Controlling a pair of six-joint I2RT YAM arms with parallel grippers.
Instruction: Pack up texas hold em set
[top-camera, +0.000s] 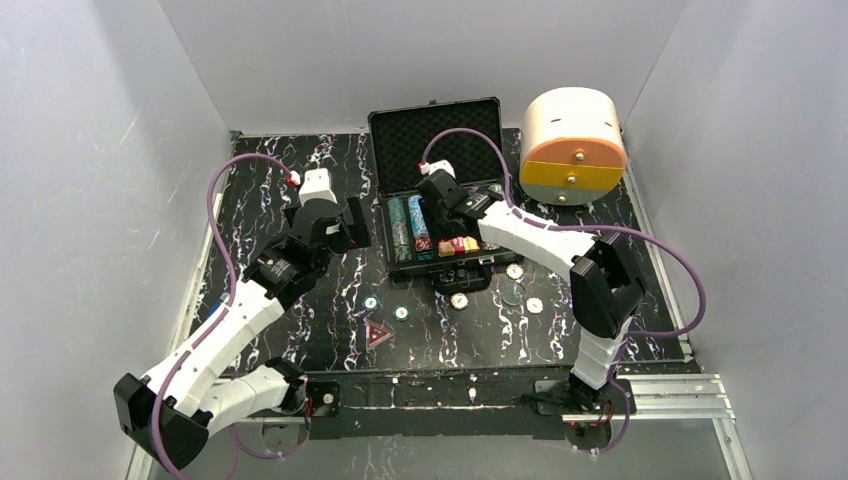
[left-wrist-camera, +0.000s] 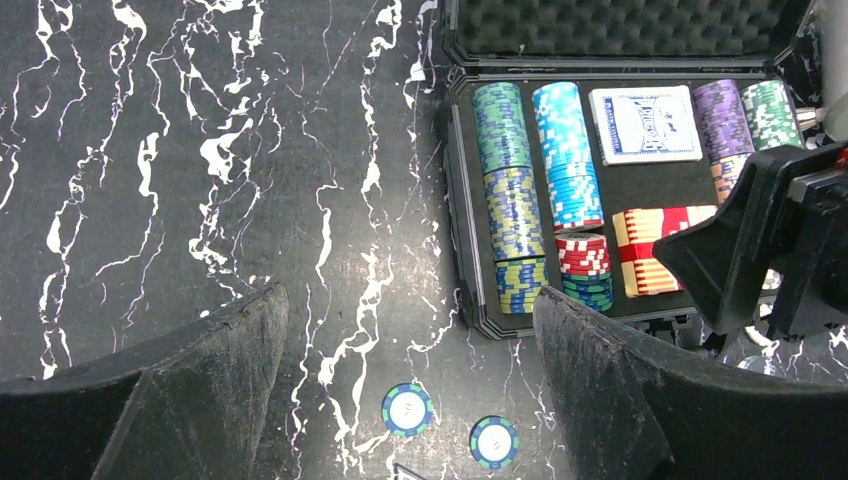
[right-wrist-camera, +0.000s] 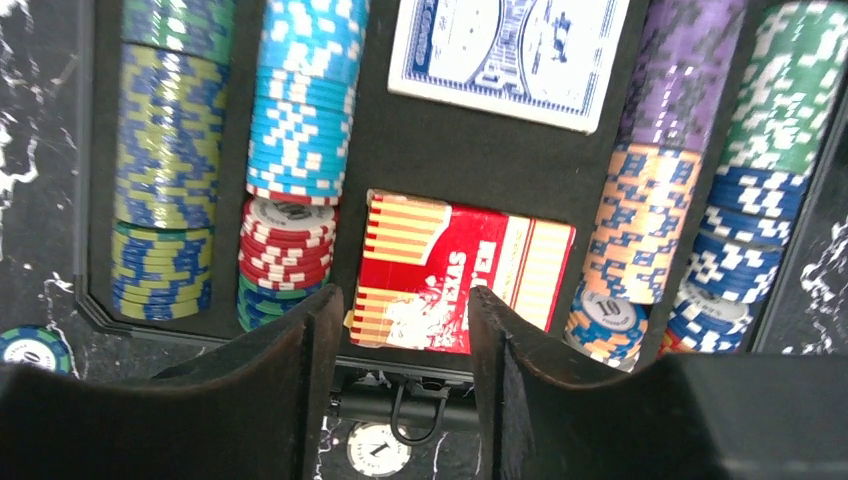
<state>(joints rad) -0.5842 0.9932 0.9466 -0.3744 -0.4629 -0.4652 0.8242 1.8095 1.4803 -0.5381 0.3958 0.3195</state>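
Case (top-camera: 432, 125) open at counter's (top-camera: 330, 160) back; in front, one triangle (top-camera: 377, 333), two chips (top-camera: 371, 301), three white buttons (top-camera: 459, 300). Left wrist: left tool (left-wrist-camera: 408, 310) spread, empty, above both chips. Right wrist: case holds four chip rows (right-wrist-camera: 300, 100) and two decks (right-wrist-camera: 510, 50); right tool (right-wrist-camera: 405, 300) apart over the red deck (right-wrist-camera: 440, 260).

1. Briefcase (top-camera: 434, 128): black shell, black egg-crate foam in the lid.
2. Inside the briefcase, left chip rows (left-wrist-camera: 512, 190): teal-green and yellow-blue, then light blue-white and red-white.
3. Right chip rows (right-wrist-camera: 680, 90): purple, orange-blue, green-white, dark blue-white.
4. Blue deck (left-wrist-camera: 644, 123): blue-white patterned back. Red deck (right-wrist-camera: 440, 250): red with cream-yellow stripes.
5. Table (top-camera: 330, 320): black with white marble veining.
6. In front of the briefcase: loose chips (left-wrist-camera: 407, 409) green-blue rim, white centre; round buttons (top-camera: 535, 305) white; triangle (top-camera: 377, 334) red.
7. Right of the briefcase, cylindrical box (top-camera: 572, 140): white top, orange upper drawer.
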